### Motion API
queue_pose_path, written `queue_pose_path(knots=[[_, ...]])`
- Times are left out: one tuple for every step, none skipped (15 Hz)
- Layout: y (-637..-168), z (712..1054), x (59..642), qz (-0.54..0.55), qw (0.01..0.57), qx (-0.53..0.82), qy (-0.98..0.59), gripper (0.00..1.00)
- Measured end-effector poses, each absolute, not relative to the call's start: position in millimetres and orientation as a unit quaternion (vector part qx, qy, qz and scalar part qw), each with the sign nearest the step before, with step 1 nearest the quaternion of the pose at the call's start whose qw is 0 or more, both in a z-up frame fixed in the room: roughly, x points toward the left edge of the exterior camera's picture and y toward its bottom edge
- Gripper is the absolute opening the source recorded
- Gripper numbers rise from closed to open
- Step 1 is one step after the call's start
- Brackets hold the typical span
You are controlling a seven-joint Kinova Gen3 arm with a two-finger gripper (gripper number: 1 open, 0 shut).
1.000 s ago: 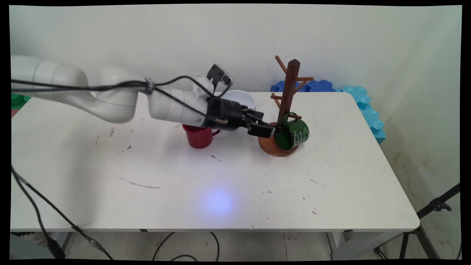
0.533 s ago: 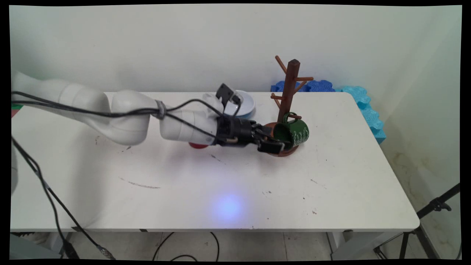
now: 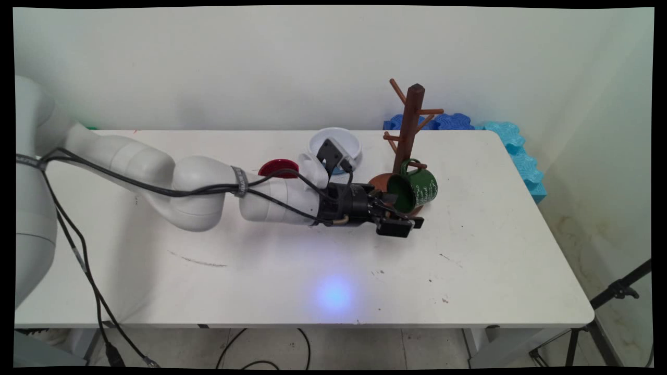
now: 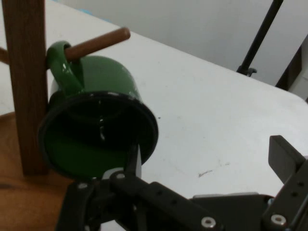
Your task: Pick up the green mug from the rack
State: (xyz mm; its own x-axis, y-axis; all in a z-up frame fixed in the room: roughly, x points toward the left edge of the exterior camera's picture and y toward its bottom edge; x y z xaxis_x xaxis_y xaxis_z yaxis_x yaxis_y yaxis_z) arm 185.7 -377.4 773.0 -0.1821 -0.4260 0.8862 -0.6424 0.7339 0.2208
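A green enamel mug hangs by its handle on a low peg of the brown wooden mug tree, its mouth facing left and toward the near side. My gripper lies low over the table just in front of the tree's round base, open and holding nothing. In the hand view the green mug fills the left. One finger stands just in front of its lower rim and the other finger is far off to the right over bare table.
A red mug stands behind my forearm, only its rim showing. A white bowl sits at the back, left of the tree. Blue foam mats lie beyond the far right corner. A black tripod stands by the right edge.
My arm has swung toward the table's near side and dropped lower, taking the open gripper from the mug's left to below its mouth. The green mug stayed on its peg.
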Motion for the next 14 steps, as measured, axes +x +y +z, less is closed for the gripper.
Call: queue_pose_path(knots=[[-377.9,768.8,184.9,0.106,0.533,0.35,-0.763,1.0],[-378.3,765.5,184.2,0.109,0.532,0.35,-0.764,1.0],[-378.9,761.9,183.3,0.113,0.53,0.349,-0.764,1.0],[-379.5,759.0,182.5,0.117,0.53,0.349,-0.764,1.0],[-380.1,756.1,181.3,0.12,0.53,0.347,-0.765,1.0],[-380.8,753.4,179.9,0.123,0.53,0.345,-0.765,1.0],[-381.6,751.6,178.1,0.126,0.532,0.342,-0.764,1.0],[-382.8,749.4,176.3,0.129,0.533,0.34,-0.764,1.0],[-384.4,747.2,174.5,0.133,0.534,0.34,-0.763,1.0],[-386.0,745.3,173.3,0.136,0.534,0.34,-0.762,1.0],[-388.1,743.2,171.6,0.139,0.535,0.34,-0.761,1.0],[-390.3,741.3,169.6,0.143,0.536,0.339,-0.76,1.0],[-392.2,739.7,167.9,0.145,0.537,0.339,-0.758,1.0],[-394.4,737.8,165.9,0.148,0.539,0.338,-0.757,1.0]])
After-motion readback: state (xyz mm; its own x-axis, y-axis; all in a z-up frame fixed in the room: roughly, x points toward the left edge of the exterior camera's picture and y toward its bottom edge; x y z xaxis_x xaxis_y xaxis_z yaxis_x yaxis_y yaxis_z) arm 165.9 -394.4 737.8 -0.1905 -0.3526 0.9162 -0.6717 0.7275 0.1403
